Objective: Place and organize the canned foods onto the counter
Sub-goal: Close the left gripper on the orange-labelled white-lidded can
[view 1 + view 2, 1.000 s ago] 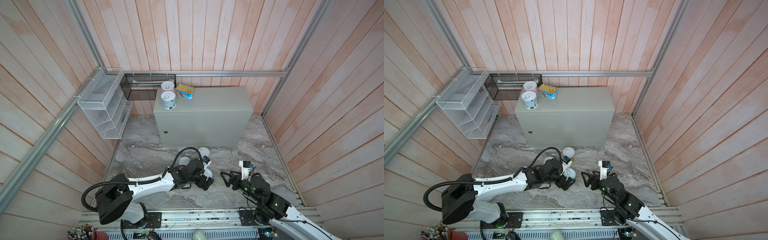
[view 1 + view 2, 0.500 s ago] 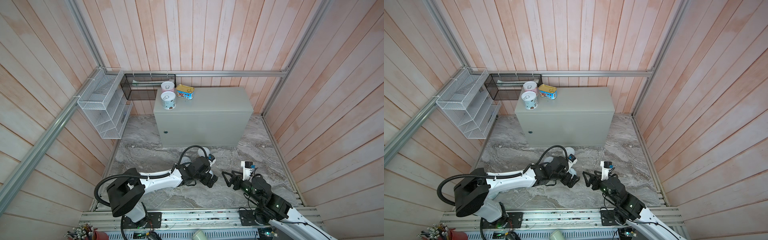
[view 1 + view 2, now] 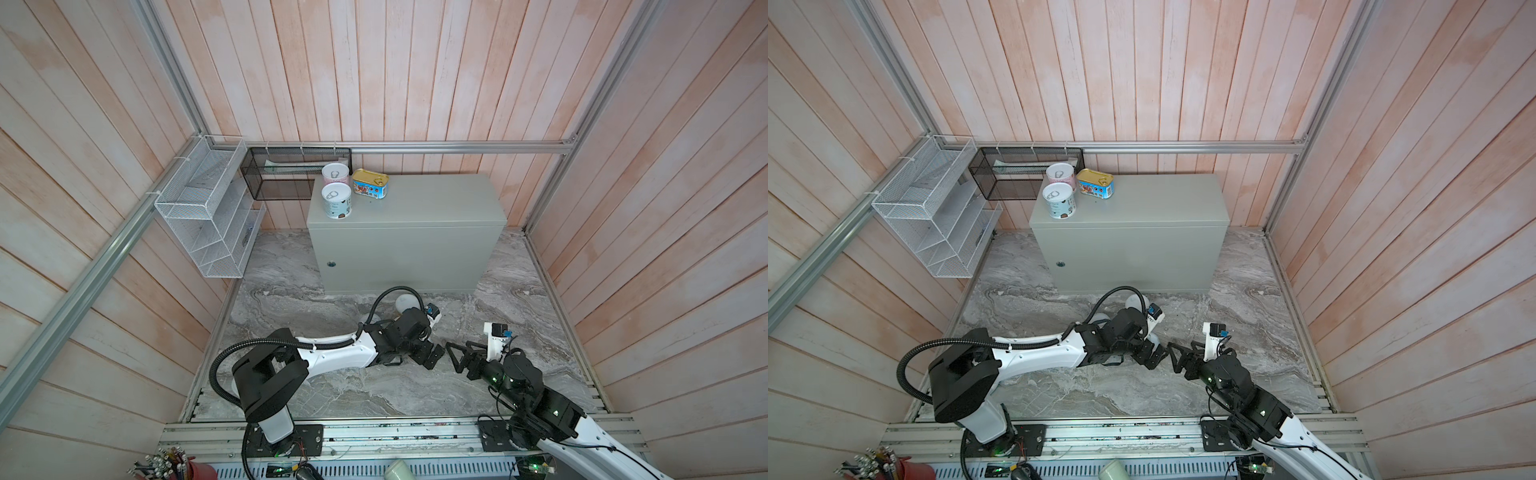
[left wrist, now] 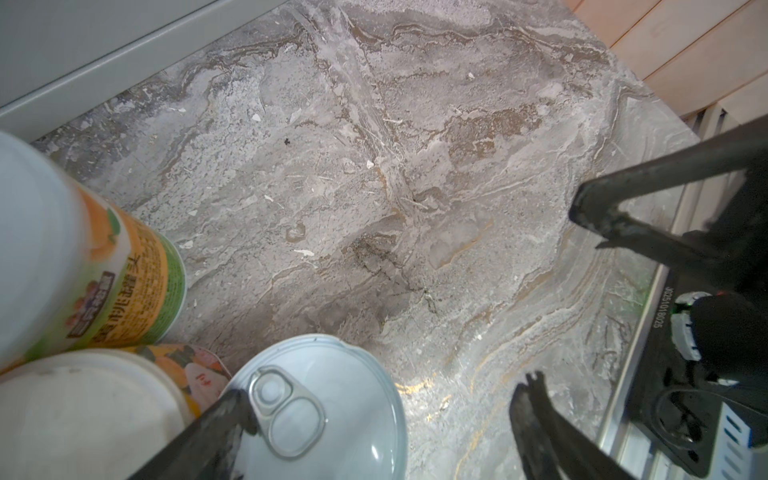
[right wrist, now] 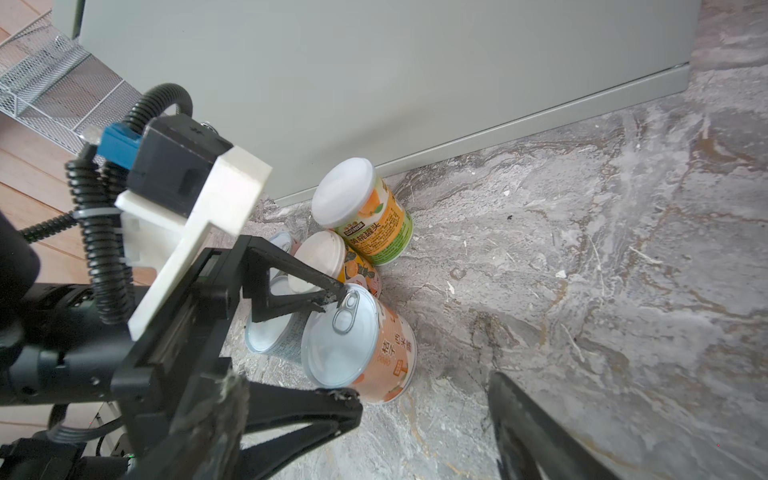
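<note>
Currently, on the counter: the counter (image 3: 415,203) carries three cans, all upright, at its far-left corner.
Counter cans: a pink-labelled can (image 3: 334,178) stands at the far edge. A blue-and-white can (image 3: 336,203) is just in front of it, and the gold tin (image 3: 371,183) is just right of the pink one.
Floor cans: five cluster on the marble floor (image 3: 374,395), close to the counter's front foot. In both top views the left arm hides most of them.
White-lidded cans: the orange-green can (image 5: 368,216) stands upright nearest the counter. A second white-lidded can (image 5: 324,255) sits against it on the near side; whether this one leans I cannot tell.
Pull-tab cans: the orange-labelled can (image 5: 361,349) is nearest the arms, with a pale blue can (image 5: 270,332) just beside it. A third silver lid (image 5: 280,241) shows only in part, behind a black finger.
Left gripper: the left gripper (image 3: 430,357) is low over the floor with its jaws spread wide on either side of the orange-labelled can. One fingertip (image 5: 330,297) is at the lid rim by the pull tab and the other is beside the base. The jaws are not clamped on the can.
Right gripper: the right gripper (image 3: 453,355) is just right of the left gripper and low. Its jaws are apart with nothing between them, and it points toward the cluster.
Wall racks: a white wire rack (image 3: 208,216) and a black mesh basket (image 3: 291,174) hang left of the counter.
</note>
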Action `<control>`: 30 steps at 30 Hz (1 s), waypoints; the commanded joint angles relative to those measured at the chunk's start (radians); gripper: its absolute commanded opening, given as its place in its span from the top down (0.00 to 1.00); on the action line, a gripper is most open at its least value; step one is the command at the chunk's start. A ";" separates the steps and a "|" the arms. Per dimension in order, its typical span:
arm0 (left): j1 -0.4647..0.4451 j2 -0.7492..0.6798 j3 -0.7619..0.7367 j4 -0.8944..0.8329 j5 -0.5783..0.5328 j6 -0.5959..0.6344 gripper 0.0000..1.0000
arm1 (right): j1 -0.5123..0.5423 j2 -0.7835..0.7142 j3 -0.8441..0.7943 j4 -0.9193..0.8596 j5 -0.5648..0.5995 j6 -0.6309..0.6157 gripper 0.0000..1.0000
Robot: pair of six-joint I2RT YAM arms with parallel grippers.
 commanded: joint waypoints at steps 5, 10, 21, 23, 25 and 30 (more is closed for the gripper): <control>-0.003 -0.079 0.000 -0.157 -0.065 -0.031 0.00 | 0.005 -0.015 -0.006 -0.026 0.053 0.022 0.10; -0.003 -0.062 -0.017 -0.163 -0.068 -0.035 0.00 | 0.006 -0.015 -0.012 -0.025 0.060 0.028 0.10; -0.003 0.046 0.036 -0.138 -0.086 -0.048 0.00 | 0.005 -0.019 -0.015 -0.035 0.062 0.036 0.10; -0.003 0.079 0.060 -0.144 -0.091 -0.046 0.00 | 0.006 -0.026 -0.009 -0.048 0.065 0.038 0.10; -0.003 0.094 0.065 -0.130 -0.094 -0.045 0.00 | 0.006 -0.039 -0.008 -0.066 0.076 0.043 0.10; -0.001 0.107 0.084 -0.124 -0.116 -0.038 0.02 | 0.005 -0.088 -0.010 -0.107 0.095 0.057 0.10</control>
